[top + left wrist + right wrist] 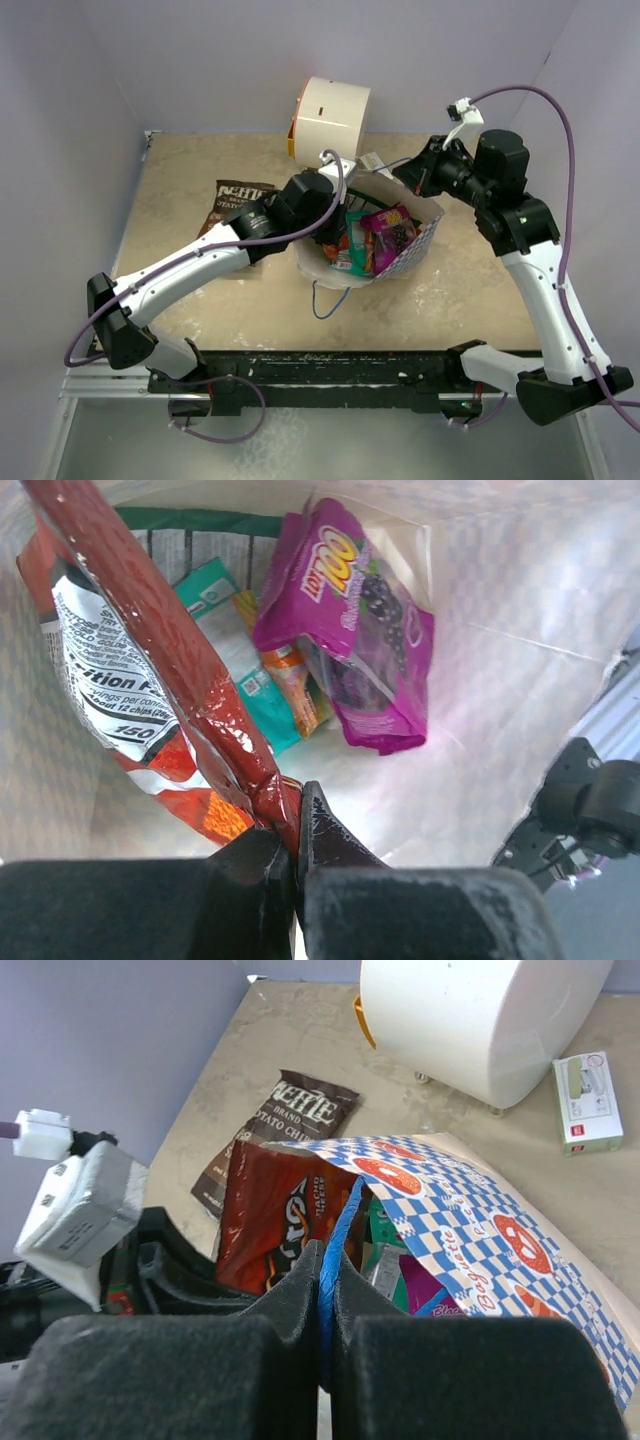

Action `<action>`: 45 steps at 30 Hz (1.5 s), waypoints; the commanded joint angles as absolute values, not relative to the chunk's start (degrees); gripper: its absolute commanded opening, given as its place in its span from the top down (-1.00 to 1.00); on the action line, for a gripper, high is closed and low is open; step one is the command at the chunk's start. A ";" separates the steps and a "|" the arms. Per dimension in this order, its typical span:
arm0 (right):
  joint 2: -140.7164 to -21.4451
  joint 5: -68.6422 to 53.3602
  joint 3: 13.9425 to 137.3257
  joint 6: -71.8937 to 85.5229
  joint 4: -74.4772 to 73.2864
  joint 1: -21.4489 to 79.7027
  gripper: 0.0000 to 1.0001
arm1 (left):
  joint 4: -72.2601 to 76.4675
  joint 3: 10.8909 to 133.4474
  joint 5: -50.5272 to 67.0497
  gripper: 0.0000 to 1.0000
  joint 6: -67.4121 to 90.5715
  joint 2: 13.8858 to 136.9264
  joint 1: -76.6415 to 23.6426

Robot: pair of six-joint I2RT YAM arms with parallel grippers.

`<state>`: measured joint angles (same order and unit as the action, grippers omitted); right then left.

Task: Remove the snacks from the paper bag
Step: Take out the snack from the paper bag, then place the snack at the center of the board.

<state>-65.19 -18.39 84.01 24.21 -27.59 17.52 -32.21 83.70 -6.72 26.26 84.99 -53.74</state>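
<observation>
My left pincer [297, 825] is clamped on the seam edge of the red chip packet [150, 680] inside the paper bag [480, 1230], and my right pincer [325, 1295] is shut on the bag's blue handle [338, 1225]. The grip is thin and the film glossy, so the packet may slip free on the lift and fall into the bag. It could also catch the rim and drag the bag, purple packet [350, 630] inside, if the handle hold gives.

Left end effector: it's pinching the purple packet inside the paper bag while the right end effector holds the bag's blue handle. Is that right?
Not quite. The left end effector is shut on the red chip packet, not the purple packet, which lies loose deeper in the paper bag; the left wrist view shows this. The right end effector does hold the blue handle.
</observation>
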 commanded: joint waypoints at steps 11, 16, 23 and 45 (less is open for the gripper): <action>-63.02 -6.26 89.23 24.21 -27.13 17.67 1.00 | -38.73 104.33 7.29 1.00 21.75 80.27 -53.78; -60.97 -4.24 88.09 24.59 -27.72 17.67 1.00 | -41.04 109.54 5.44 1.00 20.36 77.81 -53.79; -59.88 -4.92 88.55 24.03 -29.21 17.67 1.00 | -45.75 119.75 -10.00 1.00 22.10 77.36 -53.78; -58.87 -6.27 90.95 21.39 -30.61 17.67 1.00 | -43.13 113.64 -46.30 1.00 31.15 83.15 -38.59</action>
